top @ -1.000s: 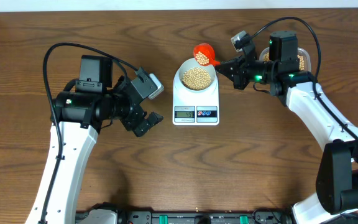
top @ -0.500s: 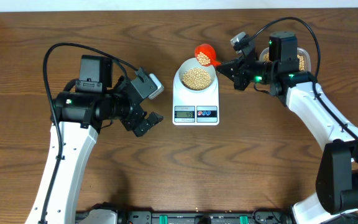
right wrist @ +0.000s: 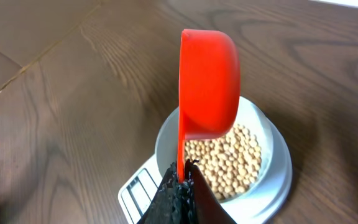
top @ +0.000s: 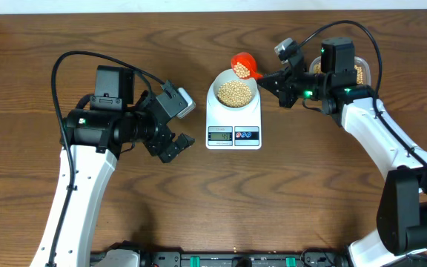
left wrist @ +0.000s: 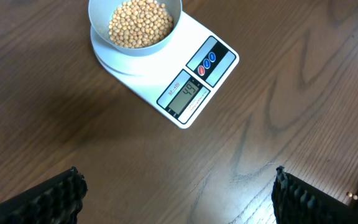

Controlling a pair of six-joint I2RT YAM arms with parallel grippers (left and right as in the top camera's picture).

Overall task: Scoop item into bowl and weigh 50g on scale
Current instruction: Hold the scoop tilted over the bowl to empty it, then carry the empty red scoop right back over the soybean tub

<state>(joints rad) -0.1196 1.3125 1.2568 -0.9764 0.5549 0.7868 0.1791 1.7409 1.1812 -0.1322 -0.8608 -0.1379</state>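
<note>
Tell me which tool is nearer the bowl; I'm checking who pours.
Right. The right tool, shut on the red scoop, is just beside the bowl, scoop tipped over its rim. The left tool hangs open, farther off, left of the scale.

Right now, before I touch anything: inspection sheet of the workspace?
Surface: brown wood-grain table.
Job's things: bowl sits on the scale, part filled with beans; display shows digits, too small to read surely.
Clutter: clear tub with more beans, behind the right arm.
Tools: right tool shut on the handle of a red scoop, tipped on its side above the bowl's rim; left tool open, empty, left of the scale.
Cables: black cables loop off both arms, clear of the scale.
Surroundings: equipment rail along the near edge; otherwise nothing seen.
</note>
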